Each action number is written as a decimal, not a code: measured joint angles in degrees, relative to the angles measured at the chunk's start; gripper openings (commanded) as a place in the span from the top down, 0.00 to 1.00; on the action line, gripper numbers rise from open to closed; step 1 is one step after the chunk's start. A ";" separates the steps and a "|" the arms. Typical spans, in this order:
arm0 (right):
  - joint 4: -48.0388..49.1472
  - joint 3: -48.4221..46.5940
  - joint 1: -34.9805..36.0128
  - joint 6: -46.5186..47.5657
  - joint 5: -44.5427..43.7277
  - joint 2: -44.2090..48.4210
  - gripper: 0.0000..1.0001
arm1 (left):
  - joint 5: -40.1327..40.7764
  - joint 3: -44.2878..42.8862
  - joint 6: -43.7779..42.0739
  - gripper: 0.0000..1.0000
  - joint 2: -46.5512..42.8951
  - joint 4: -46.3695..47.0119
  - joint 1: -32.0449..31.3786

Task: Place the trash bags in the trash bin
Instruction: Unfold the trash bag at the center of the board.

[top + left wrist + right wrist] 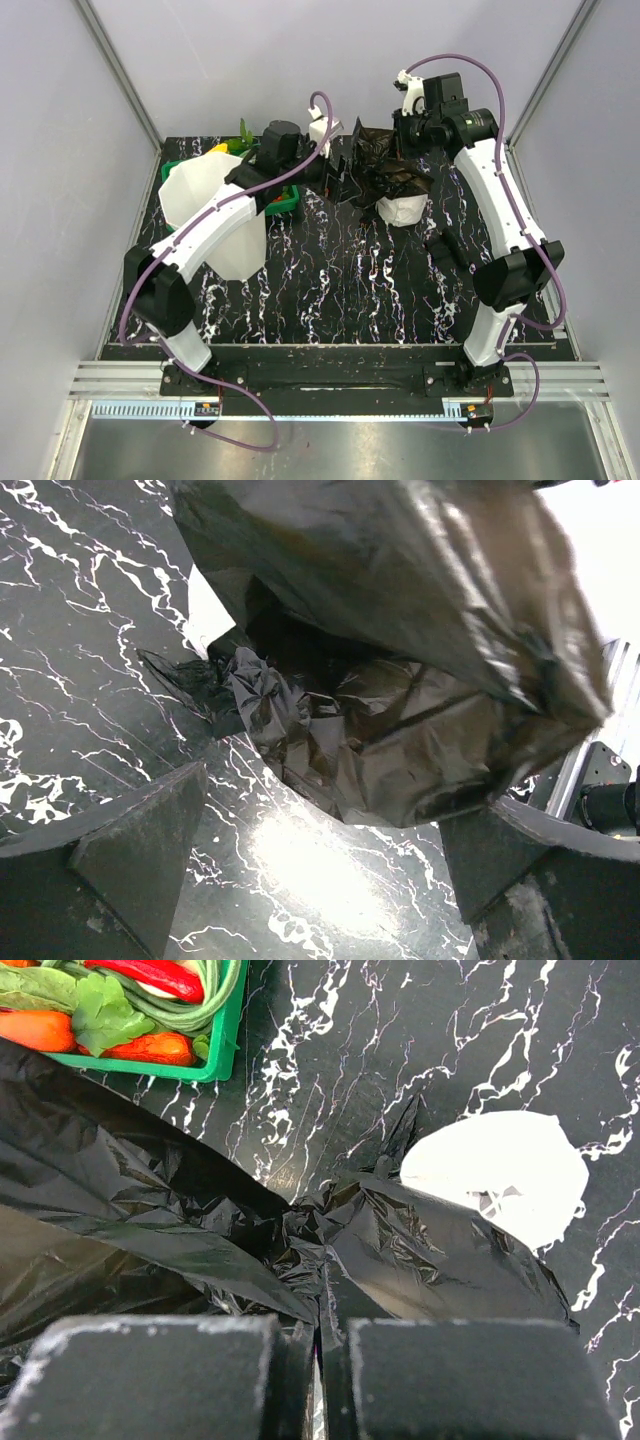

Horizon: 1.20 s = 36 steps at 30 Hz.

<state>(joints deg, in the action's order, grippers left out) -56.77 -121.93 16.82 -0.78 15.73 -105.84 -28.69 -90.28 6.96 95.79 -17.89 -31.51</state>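
1 trash bin [200, 195] stands left on the worktop [350, 290], beside 1 green basket [290, 202]. Left gripper [320, 815] jaws gape wide, empty. 1 black trash bag [385, 170] drapes 1 white crumpled bag; right gripper [320, 1330] jaws pinch its film.

The trash bags [378, 165], of thin glossy black film crumpled into shapeless folds, are seen partly lifted near the middle of the far edge of the worktop [350, 290], well apart from the trash bin [195, 190], a tall white translucent faceted container set near the far-left corner.
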 measured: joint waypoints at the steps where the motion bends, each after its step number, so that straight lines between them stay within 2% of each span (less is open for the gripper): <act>1: -0.07 0.00 0.00 -0.04 0.00 0.00 1.00 | 0.00 -0.02 0.07 0.01 0.37 0.11 -0.15; 14: -0.13 -0.42 0.00 -0.66 -0.24 -2.29 1.00 | 0.02 -0.11 2.08 0.01 2.73 0.96 -0.94; 36: -0.07 -3.32 -0.07 -1.68 -4.59 -7.65 1.00 | 2.58 -0.11 4.09 0.01 0.13 -0.81 -2.01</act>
<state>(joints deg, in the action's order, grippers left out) -56.84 -125.25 16.75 -2.46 11.14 -113.49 -26.11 -90.39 11.05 95.92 -18.70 -33.52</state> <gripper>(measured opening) 0.008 0.988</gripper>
